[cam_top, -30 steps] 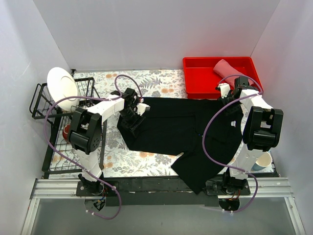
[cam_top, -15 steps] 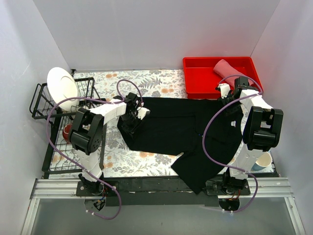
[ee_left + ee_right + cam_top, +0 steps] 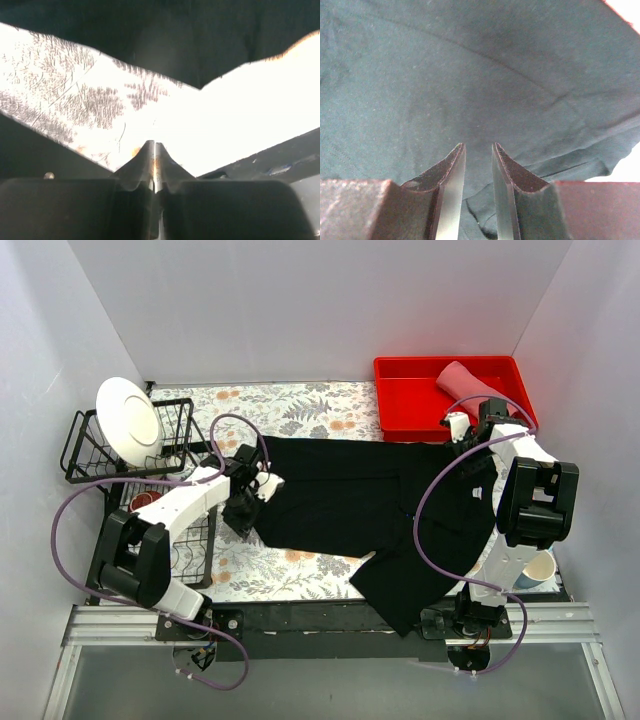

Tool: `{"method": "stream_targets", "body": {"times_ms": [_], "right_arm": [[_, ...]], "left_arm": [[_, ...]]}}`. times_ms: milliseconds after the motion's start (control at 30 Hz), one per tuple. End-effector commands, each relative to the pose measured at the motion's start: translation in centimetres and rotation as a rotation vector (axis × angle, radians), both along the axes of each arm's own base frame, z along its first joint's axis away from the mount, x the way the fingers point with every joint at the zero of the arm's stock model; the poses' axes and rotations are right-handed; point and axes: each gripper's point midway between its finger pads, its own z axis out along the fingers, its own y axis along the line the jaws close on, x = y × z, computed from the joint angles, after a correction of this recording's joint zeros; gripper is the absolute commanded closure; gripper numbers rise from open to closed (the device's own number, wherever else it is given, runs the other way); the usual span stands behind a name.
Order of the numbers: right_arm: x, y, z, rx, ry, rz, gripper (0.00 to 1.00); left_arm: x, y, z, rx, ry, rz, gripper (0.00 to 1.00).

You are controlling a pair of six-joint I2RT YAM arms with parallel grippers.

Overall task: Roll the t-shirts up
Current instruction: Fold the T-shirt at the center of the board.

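The black t-shirt point(image 3: 360, 500) lies spread flat across the floral tablecloth, one sleeve reaching the near edge. The salmon-pink t-shirt point(image 3: 460, 375) lies rolled up in the red bin. My left gripper point(image 3: 242, 520) is low at the black shirt's left edge. In its wrist view the left gripper point(image 3: 155, 146) is shut with nothing between the fingers, over bare tablecloth, and the black shirt point(image 3: 190, 45) lies just ahead. My right gripper point(image 3: 468, 440) hovers over the shirt's far right corner. The right wrist view shows the right gripper point(image 3: 478, 147) slightly open above black cloth point(image 3: 470, 75).
A black wire dish rack point(image 3: 85, 445) at the left holds a white plate point(image 3: 130, 420) and a red dish point(image 3: 145, 500). The red bin point(image 3: 410, 400) stands at the back right. A cup point(image 3: 540, 568) sits by the right arm's base.
My left gripper has closed and slid left and nearer, off the shirt to its left edge, with the arm's elbow swinging left. The right arm has not moved.
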Motion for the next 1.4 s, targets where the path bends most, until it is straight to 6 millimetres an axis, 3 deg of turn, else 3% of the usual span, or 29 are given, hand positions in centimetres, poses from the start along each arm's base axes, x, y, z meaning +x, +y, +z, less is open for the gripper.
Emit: {"method": "stream_targets", "body": {"times_ms": [0, 33, 100, 167, 200, 267, 367, 467, 667, 1100, 1367], "right_arm": [[-1.0, 0.9, -0.6, 0.042, 0.031, 0.008, 0.64], [-1.1, 0.9, -0.7, 0.05, 0.04, 0.001, 0.64], [-1.2, 1.1, -0.6, 0.059, 0.042, 0.0, 0.64], [-1.2, 1.2, -0.4, 0.061, 0.042, 0.003, 0.64], [-1.2, 1.2, -0.3, 0.06, 0.04, 0.002, 0.64], [-1.3, 1.0, -0.1, 0.052, 0.04, 0.005, 0.64], [-1.8, 1.0, 0.1, 0.043, 0.033, 0.014, 0.64], [-2.2, 1.0, 0.2, 0.043, 0.034, 0.02, 0.64], [-1.9, 0.9, 0.2, 0.038, 0.024, 0.022, 0.64], [-2.2, 1.2, -0.1, 0.056, 0.043, 0.008, 0.64], [-2.2, 1.2, -0.2, 0.057, 0.048, 0.009, 0.64]], "left_arm": [[0.9, -0.4, 1.0, -0.03, -0.034, 0.011, 0.65], [2.6, -1.4, 2.1, -0.057, -0.072, 0.004, 0.63], [4.5, -2.4, 2.0, -0.066, -0.074, 0.002, 0.61], [7.1, -3.8, 3.1, -0.095, -0.118, -0.013, 0.62], [7.7, -4.2, 2.3, -0.091, -0.094, -0.026, 0.62], [9.4, -5.6, 2.6, -0.121, -0.119, -0.048, 0.62], [10.4, -7.4, 2.1, -0.152, -0.097, -0.084, 0.65], [9.7, -8.7, 1.4, -0.18, -0.063, -0.135, 0.67], [8.4, -9.5, -0.2, -0.163, -0.032, -0.19, 0.64], [7.5, -7.7, -2.6, -0.074, -0.042, -0.217, 0.65], [8.0, -8.1, -3.1, -0.079, -0.048, -0.213, 0.69]]}}
